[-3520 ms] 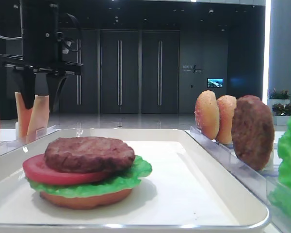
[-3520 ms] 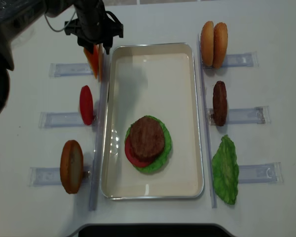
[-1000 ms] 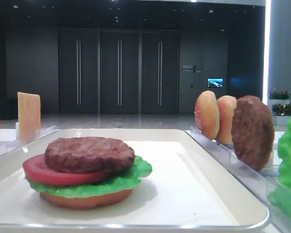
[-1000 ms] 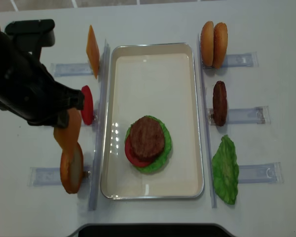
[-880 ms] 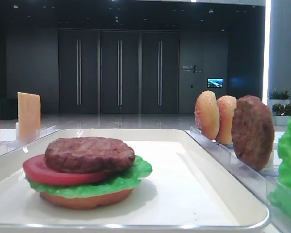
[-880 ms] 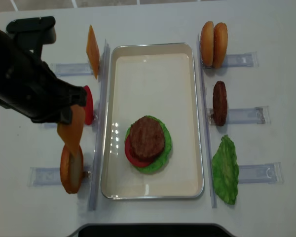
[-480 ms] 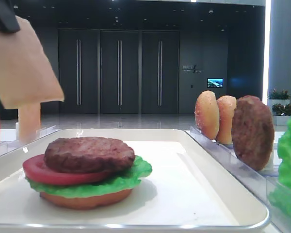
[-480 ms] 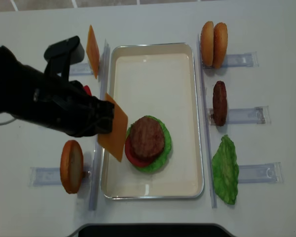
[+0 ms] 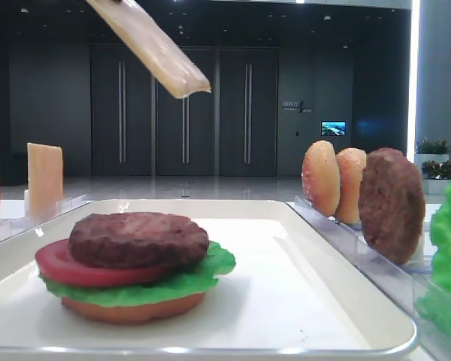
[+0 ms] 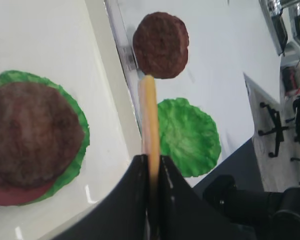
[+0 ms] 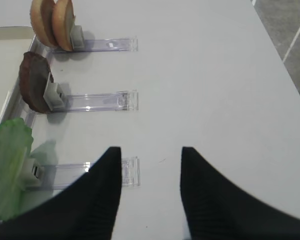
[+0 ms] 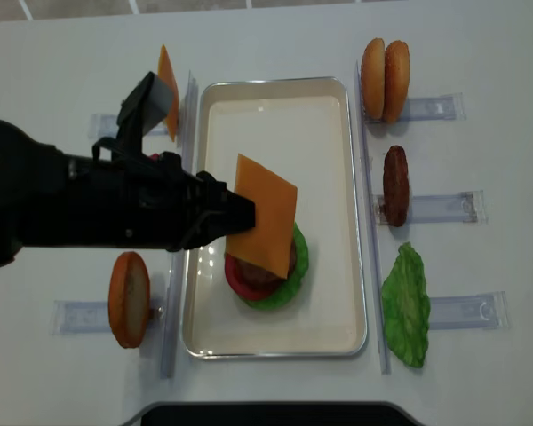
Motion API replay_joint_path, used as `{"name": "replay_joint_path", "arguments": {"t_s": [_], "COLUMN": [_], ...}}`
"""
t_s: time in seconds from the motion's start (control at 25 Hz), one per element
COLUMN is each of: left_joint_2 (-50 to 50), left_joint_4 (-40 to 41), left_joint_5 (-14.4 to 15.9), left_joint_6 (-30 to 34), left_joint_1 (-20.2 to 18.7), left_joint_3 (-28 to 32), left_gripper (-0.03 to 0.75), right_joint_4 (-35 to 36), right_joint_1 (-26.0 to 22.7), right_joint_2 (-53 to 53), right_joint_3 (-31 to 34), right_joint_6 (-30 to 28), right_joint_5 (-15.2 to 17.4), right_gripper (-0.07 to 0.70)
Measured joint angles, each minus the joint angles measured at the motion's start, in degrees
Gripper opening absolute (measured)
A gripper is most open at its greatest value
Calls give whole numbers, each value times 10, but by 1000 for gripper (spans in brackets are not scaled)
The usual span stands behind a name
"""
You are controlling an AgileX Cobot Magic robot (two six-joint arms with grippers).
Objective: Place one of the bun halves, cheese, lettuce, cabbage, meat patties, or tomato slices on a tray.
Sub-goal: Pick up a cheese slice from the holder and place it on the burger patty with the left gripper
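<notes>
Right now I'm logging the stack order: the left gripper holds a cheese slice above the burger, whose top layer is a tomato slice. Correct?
Not quite. The left gripper does hold the cheese above the stack, but the top layer is the meat patty; the tomato slice lies beneath it, as the low exterior view shows.

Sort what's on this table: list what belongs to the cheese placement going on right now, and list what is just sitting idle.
In use:
- cheese, pinched by the left gripper, above the stack
- patty topping the stack
- tray

Idle:
- spare cheese slice
- two buns
- racked patty
- lettuce leaf
- single bun
- right gripper, open over bare table
</notes>
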Motion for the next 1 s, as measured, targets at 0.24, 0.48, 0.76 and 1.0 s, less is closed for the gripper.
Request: {"name": "replay_joint_path", "arguments": {"t_s": [0.24,0.48,0.76,1.0], "left_joint_2": [0,1,49,129], "left_joint_4": [-151,-194,-242,-305], "left_joint_5": [73,110,112,139], "left_joint_6": [159,228,283,357], "left_joint_1": [98,117,117,117], "left_joint_3": [69,106,109,109], "left_gripper": [24,24,24,24], "right_joint_4": [0,0,0,0], "right_joint_1": [0,0,0,0], "right_joint_2": [0,0,0,0], "right_joint_3": [0,0,0,0], "right_joint_6": [0,0,0,0], "right_joint_5": [0,0,0,0], "right_gripper": [274,274,274,274]}}
